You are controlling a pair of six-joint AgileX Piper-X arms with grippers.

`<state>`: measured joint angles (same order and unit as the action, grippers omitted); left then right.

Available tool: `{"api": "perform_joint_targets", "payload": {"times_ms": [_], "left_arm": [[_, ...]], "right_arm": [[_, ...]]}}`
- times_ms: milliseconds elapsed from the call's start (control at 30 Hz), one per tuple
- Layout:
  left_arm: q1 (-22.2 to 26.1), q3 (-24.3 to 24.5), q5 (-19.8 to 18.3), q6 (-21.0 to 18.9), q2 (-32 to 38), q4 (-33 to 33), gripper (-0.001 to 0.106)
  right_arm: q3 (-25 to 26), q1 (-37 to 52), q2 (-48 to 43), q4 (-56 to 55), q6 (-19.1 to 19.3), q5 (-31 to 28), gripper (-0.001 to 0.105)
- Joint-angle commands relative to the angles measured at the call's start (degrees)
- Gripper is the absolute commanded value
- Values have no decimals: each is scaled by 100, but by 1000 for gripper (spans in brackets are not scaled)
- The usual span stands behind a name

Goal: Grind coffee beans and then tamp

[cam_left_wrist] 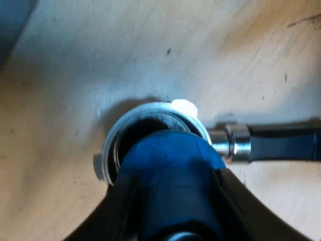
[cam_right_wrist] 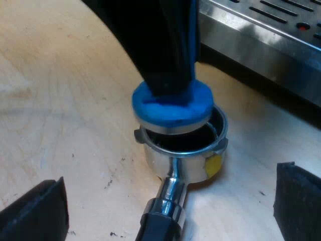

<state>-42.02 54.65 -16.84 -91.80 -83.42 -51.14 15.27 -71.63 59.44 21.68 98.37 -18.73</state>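
Note:
The metal holder (cam_left_wrist: 150, 118) lies on the wooden table, its dark handle (cam_left_wrist: 283, 143) stretched out flat. My left gripper (cam_left_wrist: 170, 175) is shut on the blue tamper (cam_left_wrist: 168, 160), which sits over the holder's basket. From the other arm, the tamper (cam_right_wrist: 170, 105) sits at the basket rim (cam_right_wrist: 183, 150), slightly off centre, with the left gripper (cam_right_wrist: 165, 50) coming down onto it from above. My right gripper (cam_right_wrist: 165, 208) is open, its fingers (cam_right_wrist: 35, 211) wide apart on either side of the holder's handle (cam_right_wrist: 163, 221) without touching it.
The espresso machine's metal drip tray (cam_right_wrist: 261, 40) stands close behind the holder. Bare wooden table (cam_right_wrist: 60, 100) surrounds the holder. A yellow tag (cam_right_wrist: 213, 164) is stuck on the basket's wall.

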Motion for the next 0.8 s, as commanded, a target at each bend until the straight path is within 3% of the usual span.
{"api": "perform_joint_targets", "payload": {"times_ms": [33,800], "left_arm": [[-25,32,43,40,5,117,0],[-25,-49,31,40,-452,226,0]], "right_arm": [[-14,21,4,38,44,51,84],[-14,21,4,38,-105,51,84]]}}
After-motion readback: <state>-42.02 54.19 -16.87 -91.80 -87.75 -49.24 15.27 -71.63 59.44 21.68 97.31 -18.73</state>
